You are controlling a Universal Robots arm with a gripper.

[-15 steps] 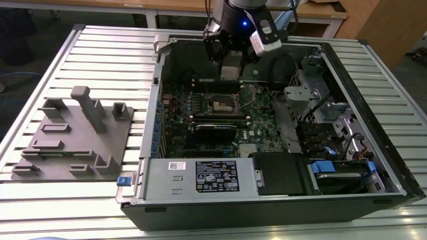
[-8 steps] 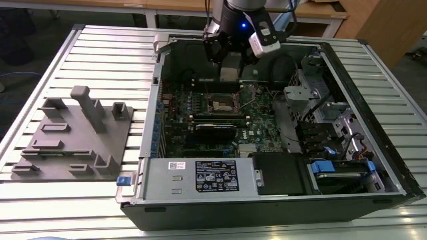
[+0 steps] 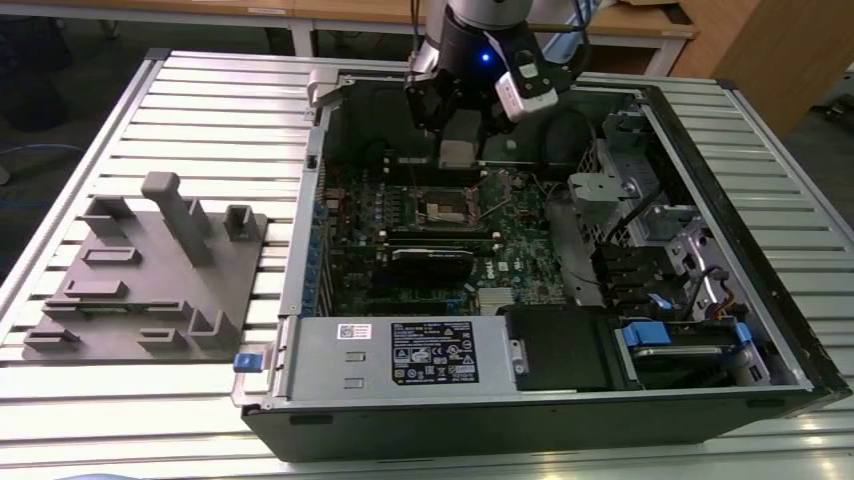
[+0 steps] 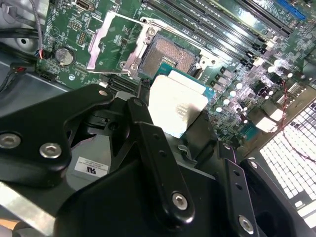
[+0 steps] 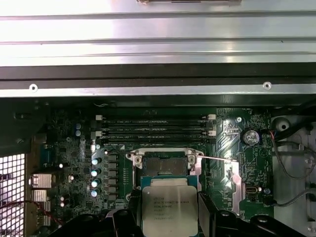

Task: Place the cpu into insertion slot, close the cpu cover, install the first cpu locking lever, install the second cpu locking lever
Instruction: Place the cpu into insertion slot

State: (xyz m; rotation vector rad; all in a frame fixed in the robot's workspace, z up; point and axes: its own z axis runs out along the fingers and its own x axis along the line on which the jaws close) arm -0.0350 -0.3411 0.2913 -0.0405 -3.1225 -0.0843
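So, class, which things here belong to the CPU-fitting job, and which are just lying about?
Job: cpu, held in the gripper; insertion slot, empty; cpu cover, flipped open.
Lying about: memory slots; coin battery; grey fixture block.

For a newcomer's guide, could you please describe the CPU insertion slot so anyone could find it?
Inside the open computer case, find the green motherboard. Near its middle, close to the cpu in the pincer, sits the insertion slot: square, dark brownish-gold centre, silvery rim, unlike the long narrow black memory slots.
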